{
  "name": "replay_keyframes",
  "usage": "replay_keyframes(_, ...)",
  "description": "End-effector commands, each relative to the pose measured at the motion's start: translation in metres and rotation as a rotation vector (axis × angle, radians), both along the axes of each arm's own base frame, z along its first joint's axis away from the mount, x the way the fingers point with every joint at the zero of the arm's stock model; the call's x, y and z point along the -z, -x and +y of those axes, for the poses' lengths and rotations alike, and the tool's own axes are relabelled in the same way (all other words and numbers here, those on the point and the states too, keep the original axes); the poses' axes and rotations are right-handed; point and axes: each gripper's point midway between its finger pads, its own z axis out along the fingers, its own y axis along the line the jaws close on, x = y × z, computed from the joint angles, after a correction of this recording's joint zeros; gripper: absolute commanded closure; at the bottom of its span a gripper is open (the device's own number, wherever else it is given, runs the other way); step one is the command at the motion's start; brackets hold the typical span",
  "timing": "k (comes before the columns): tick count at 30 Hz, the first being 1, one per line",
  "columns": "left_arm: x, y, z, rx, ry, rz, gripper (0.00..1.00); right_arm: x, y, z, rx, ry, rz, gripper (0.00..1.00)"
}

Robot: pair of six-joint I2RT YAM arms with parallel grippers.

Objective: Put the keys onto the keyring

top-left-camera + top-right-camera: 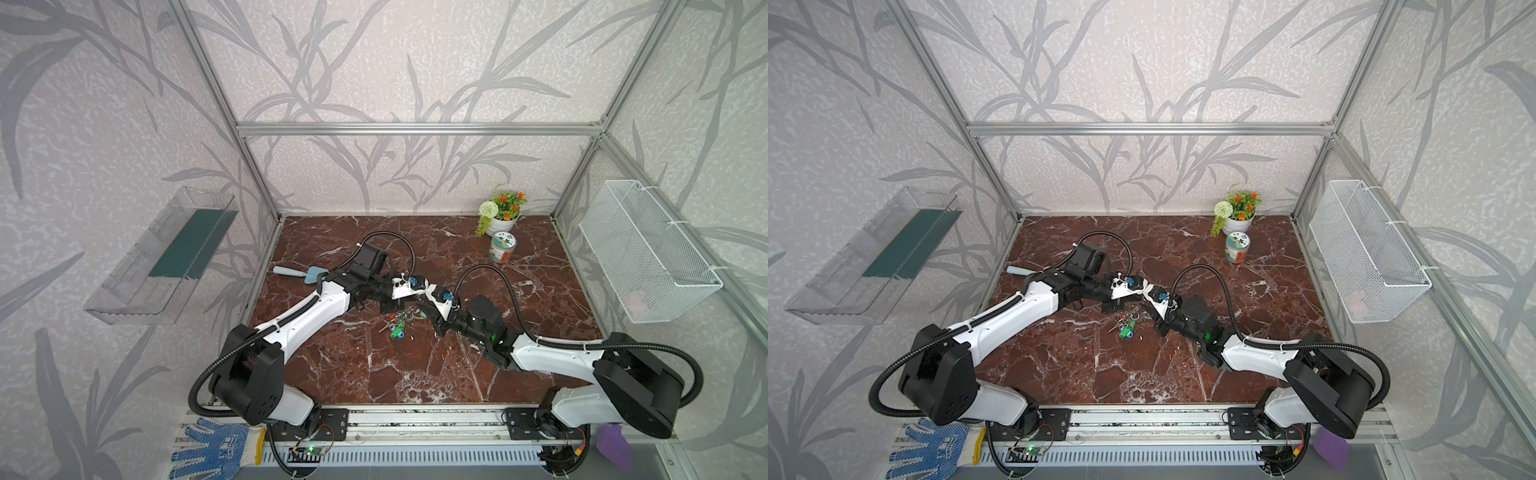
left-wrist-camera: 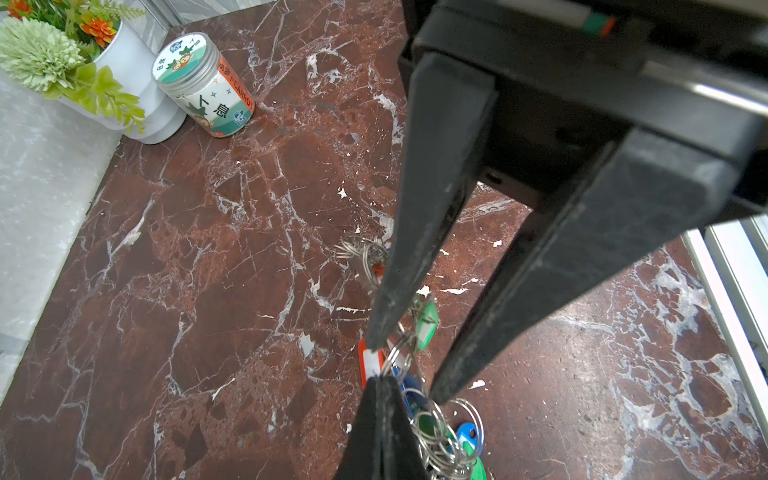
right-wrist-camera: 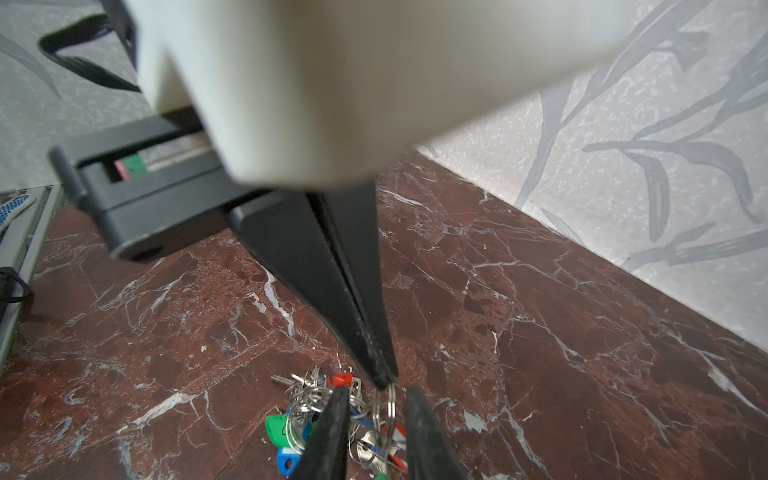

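- The left gripper (image 3: 385, 379) is seen fully closed, its tips pinched on the keyring (image 3: 383, 409) (a thin grey hoop, hanging from those tips in the right wrist view).
- The right gripper (image 3: 377, 391) is seen partly open. Its fingers (image 3: 332, 432) are set on either side of the keyring, and nothing is seen clamped between them.
- The keys (image 3: 369, 451) are found just below the keyring, between the right fingers, as silvery blades. Their tag cannot be made out, so it cannot be told which keys of the bunch (image 1: 399, 326) they are.
- The bunch is laid on the table (image 1: 415, 374) near its middle. In both top views it is just in front of the spot where the two grippers meet tip to tip.
- A green tag (image 3: 276, 426), a blue tag (image 3: 286, 459) and a red tag (image 3: 343, 379) are seen strung in the bunch, among several small metal rings.
- A jar (image 1: 503, 248) is stood near the far right corner of the table, just in front of a flower pot (image 1: 503, 224), and both are well apart from the bunch.
- A light-blue scoop (image 1: 297, 272) is laid on the far left of the table, beside the left arm.
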Motion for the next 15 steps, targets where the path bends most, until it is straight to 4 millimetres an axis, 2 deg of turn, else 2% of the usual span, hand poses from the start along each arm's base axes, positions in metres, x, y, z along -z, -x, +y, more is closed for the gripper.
replay_keyframes(1,-0.0157,0.005,-0.0037,0.033,0.028,-0.025,1.0,-0.0029,-0.0036,0.0078,-0.015,0.003,-0.001,0.77)
replay_keyframes(8,-0.0171,0.0046,-0.0042,0.033,0.03,-0.03,1.0,0.0009,-0.0064,0.0066,-0.002,0.02,0.004,0.85)
replay_keyframes(15,-0.0137,0.0015,-0.0033,0.024,0.018,-0.034,1.0,0.0032,-0.0062,0.0046,0.004,0.029,0.0,0.86)
